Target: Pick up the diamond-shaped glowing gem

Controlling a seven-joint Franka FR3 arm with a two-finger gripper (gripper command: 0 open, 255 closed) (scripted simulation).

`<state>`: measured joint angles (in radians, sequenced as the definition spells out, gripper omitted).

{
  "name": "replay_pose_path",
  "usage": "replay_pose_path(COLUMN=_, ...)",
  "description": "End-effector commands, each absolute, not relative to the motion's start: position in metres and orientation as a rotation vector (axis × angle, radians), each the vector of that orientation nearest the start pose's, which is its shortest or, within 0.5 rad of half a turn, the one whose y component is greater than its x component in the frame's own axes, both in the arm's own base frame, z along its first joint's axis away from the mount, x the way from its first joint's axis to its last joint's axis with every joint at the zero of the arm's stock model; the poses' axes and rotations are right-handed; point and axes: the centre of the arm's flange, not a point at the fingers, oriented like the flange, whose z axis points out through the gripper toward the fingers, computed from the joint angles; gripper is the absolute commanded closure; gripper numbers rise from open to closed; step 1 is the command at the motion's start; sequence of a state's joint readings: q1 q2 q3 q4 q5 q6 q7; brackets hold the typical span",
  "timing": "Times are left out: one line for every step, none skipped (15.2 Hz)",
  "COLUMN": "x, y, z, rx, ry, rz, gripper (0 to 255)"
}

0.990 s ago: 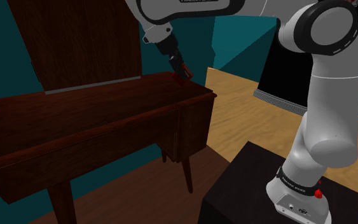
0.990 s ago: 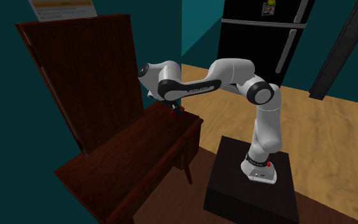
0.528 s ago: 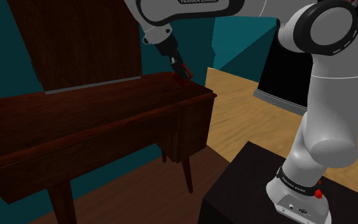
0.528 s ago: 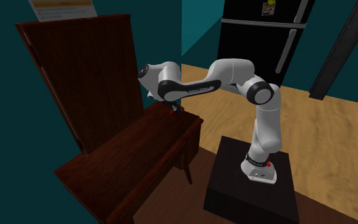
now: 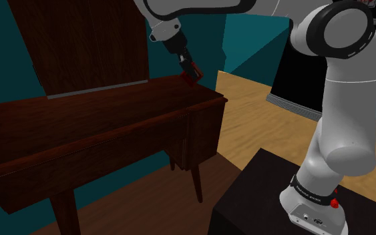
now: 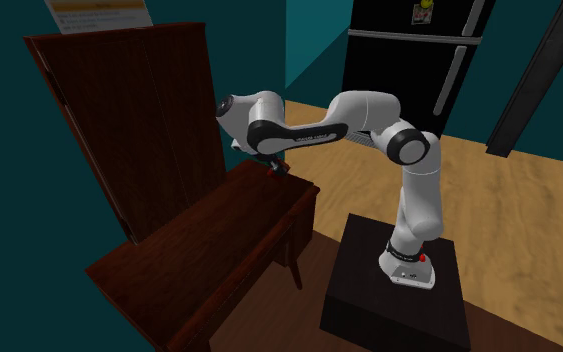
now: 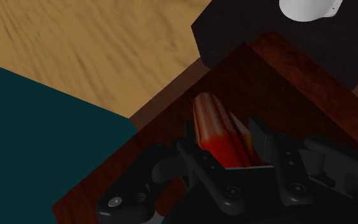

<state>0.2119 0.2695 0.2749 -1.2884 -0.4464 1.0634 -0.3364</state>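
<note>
Black two-finger pincer (image 7: 227,141) clamped on a red-orange, glowing, faceted gem (image 7: 210,122); one finger (image 7: 196,151) pressed to each side of the stone, the gem's rounded tip sticking out past the fingertips; gem at the far right corner of the dark reddish-brown wooden table (image 5: 106,123) as the shoulder view shows it, close over the top; cannot tell whether resting on the wood or just clear of it.

In the shoulder view, pincer (image 5: 192,72) angled down and toward that view's right, red stone (image 5: 194,77) at its tip; white arm (image 5: 343,113) up from the black box stand (image 5: 253,200) at the near right, then bent across toward the far left.

In the second exterior view, pincer (image 6: 277,167) over the table's far corner, just beside a tall dark wooden cabinet (image 6: 139,120); teal wall (image 6: 9,180) behind the cabinet; light wooden floor (image 6: 489,190) to that view's right; tall black fridge (image 6: 409,60) at the far side of the room.
</note>
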Motion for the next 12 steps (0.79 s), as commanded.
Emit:
replay_pose_path(x=0.542, y=0.194, z=0.591, rx=-3.228, ry=-1.197, rz=0.804, gripper=255)
replay_pose_path(x=0.542, y=0.194, z=0.596, rx=-3.228, ry=-1.197, rz=0.804, gripper=255)
replay_pose_path(x=0.542, y=0.194, z=0.601, rx=-3.228, ry=-1.197, rz=0.804, gripper=255)
replay_pose_path(x=0.542, y=0.194, z=0.607, rx=-3.228, ry=-1.197, rz=0.804, gripper=255)
replay_pose_path(x=0.542, y=0.194, z=0.612, rx=-3.228, ry=-1.197, rz=0.804, gripper=255)
replay_pose_path(x=0.542, y=0.194, z=0.617, rx=-3.228, ry=-1.197, rz=0.804, gripper=255)
replay_pose_path(x=0.542, y=0.194, z=0.623, rx=-3.228, ry=-1.197, rz=0.804, gripper=255)
replay_pose_path(x=0.542, y=0.194, z=0.628, rx=-3.228, ry=-1.197, rz=0.804, gripper=255)
replay_pose_path(x=0.542, y=0.194, z=0.633, rx=-3.228, ry=-1.197, rz=0.804, gripper=255)
replay_pose_path(x=0.542, y=0.194, z=0.638, rx=-3.228, ry=-1.197, rz=0.804, gripper=255)
replay_pose_path(x=0.542, y=0.194, z=0.644, rx=-3.228, ry=-1.197, rz=0.804, gripper=255)
replay_pose_path(x=0.542, y=0.194, z=0.644, rx=-3.228, ry=-1.197, rz=0.804, gripper=255)
